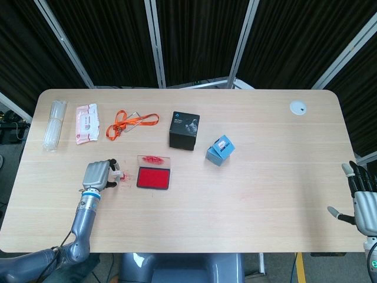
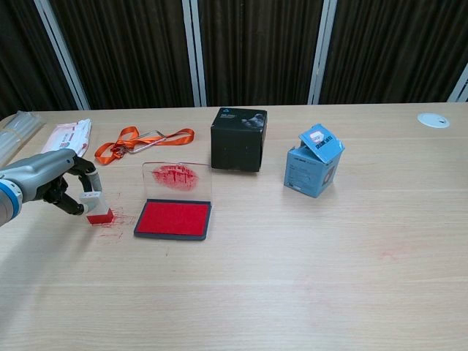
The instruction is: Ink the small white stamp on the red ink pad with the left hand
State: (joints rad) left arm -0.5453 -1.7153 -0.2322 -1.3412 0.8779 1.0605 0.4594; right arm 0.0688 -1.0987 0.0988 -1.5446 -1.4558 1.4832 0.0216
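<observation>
My left hand (image 1: 99, 174) (image 2: 53, 180) holds the small white stamp (image 2: 94, 205) (image 1: 119, 174) between thumb and fingers; its red base touches the table just left of the ink pad, on a patch of red smears. The red ink pad (image 1: 154, 177) (image 2: 174, 218) lies open in a dark tray, and its clear lid (image 2: 176, 179), stained red, stands up at the back. My right hand (image 1: 362, 200) hangs at the table's right edge with fingers spread and nothing in it; only the head view shows it.
A black box (image 1: 184, 130) (image 2: 239, 138) and a blue box (image 1: 220, 150) (image 2: 314, 170) stand behind and right of the pad. An orange lanyard (image 1: 131, 122) (image 2: 139, 140), a red-and-white packet (image 1: 86, 122) and a clear bag (image 1: 53, 124) lie at the back left. A white disc (image 1: 298, 108) sits far right.
</observation>
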